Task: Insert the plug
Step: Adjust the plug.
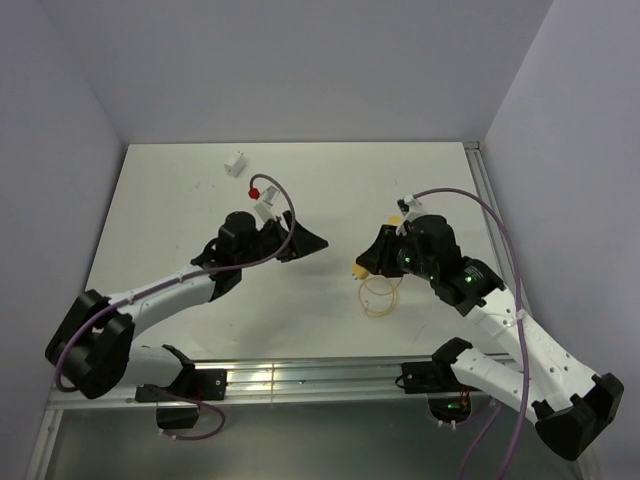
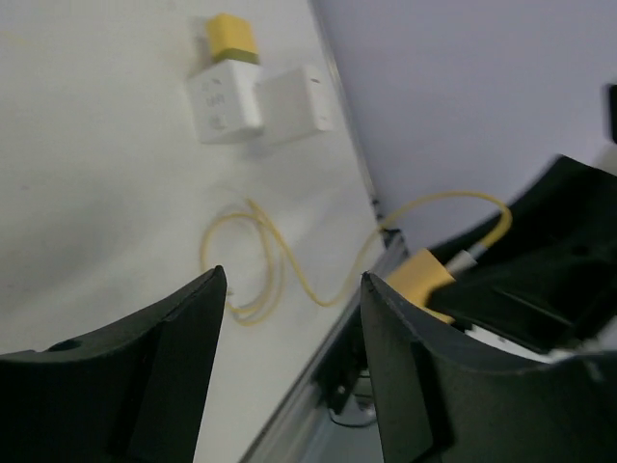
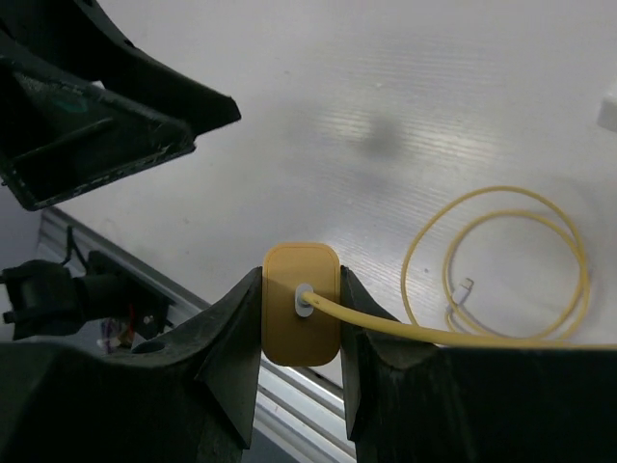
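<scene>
Seen from the top camera, the yellow plug (image 1: 357,271) was clamped in the right claw (image 1: 364,267), with its yellow cable (image 1: 380,297) lying coiled on the surface (image 1: 180,200) just beside it. The left claw (image 1: 316,243) was pointed across at the plug, near but apart. From the left wrist, that claw's fingers were spread with nothing between them. Past them the coil could be made out, and beyond it a white block (image 2: 224,96) with a yellow cap, lying flat with a second white piece (image 2: 294,96) touching its side. So the block lay on the far side of the coil from the left claw, and the right arm was judged the nearer one, plug already in grip. From the right wrist, the plug was pinched across its narrow sides, long axis running along the fingers, cable leaving its face toward the coil. Only a white corner (image 3: 609,108) showed at the edge, too cut off to tell which piece it was.
</scene>
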Controlling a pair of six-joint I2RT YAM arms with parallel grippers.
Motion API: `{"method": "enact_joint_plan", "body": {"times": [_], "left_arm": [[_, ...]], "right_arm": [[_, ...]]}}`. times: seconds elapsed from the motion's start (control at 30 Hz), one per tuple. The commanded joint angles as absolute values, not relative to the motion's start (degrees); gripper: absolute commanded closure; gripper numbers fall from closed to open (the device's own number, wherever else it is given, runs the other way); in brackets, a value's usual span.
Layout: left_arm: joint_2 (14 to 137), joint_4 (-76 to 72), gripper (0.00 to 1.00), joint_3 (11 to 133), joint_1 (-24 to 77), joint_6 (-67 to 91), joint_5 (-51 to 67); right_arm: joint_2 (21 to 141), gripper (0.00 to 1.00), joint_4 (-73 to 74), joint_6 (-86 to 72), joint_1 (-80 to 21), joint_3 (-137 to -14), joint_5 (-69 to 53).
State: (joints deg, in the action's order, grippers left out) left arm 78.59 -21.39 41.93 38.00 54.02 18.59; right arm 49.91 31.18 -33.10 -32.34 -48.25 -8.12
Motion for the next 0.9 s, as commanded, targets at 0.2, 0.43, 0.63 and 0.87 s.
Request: {"method": "enact_joint_plan", "body": {"times": [0.2, 0.43, 0.63, 0.87], "left_arm": [[66.54, -54.53, 0.37, 29.29, 37.70, 69.43, 35.77], [63.81, -54.13, 0.38, 29.09, 41.13, 65.21, 32.61], [65.30, -48.26, 0.41, 32.34, 43.94, 64.25, 29.36], [66.97, -50.10, 0.42, 33.39, 44.30, 66.09, 28.83]], "right_arm": [[40.70, 1.00, 17.07, -42.07, -29.27, -41.23, -17.74], [40.96, 1.00, 6.00, -50.97, -29.00, -39.55, -23.73], [41.22, 1.00, 1.94, -53.35, -29.09, -39.37, -26.27], [41.92, 1.00, -1.65, -54.67, -29.09, -38.33, -29.87]]}}
